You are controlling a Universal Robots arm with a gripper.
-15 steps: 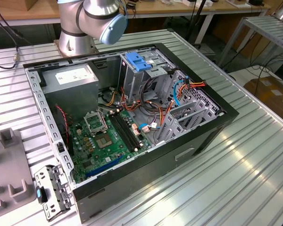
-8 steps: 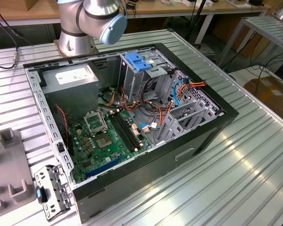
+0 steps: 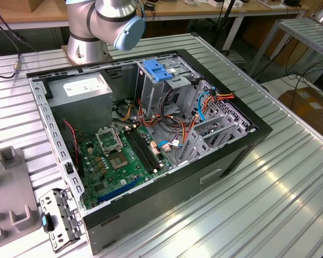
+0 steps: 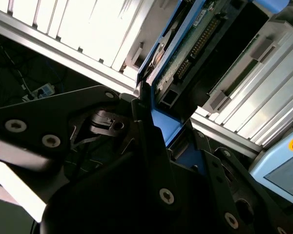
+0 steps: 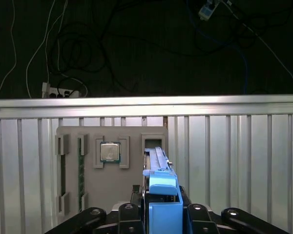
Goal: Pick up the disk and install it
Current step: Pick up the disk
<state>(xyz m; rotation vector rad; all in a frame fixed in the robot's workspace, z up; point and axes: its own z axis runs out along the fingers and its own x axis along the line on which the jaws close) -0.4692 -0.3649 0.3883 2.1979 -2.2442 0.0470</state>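
Gripper [image 5: 162, 220]: fingers look clamped on the blue carrier end of the disk [image 5: 158, 168], contact partly hidden. Disk on edge, long axis running straight out from the fingers, 12 o'clock, above grey fixture plate [image 5: 88, 190] on tabletop [image 5: 234, 161].

in the first wrist view the disk [image 5: 157, 163] faces me edge-on, so its broad faces are hidden, and its lower end is cut by the picture's edge where the gripper [image 5: 162, 212] clamps it. in the second wrist view the gripper's [image 4: 168, 129] dark links cover the near end of the disk [image 4: 185, 53] and its far end runs out of frame. in the exterior view the arm [image 3: 110, 21] is cut off above its base joints, and the grey fixture plate [image 3: 8, 193] is cropped at the exterior view's left.
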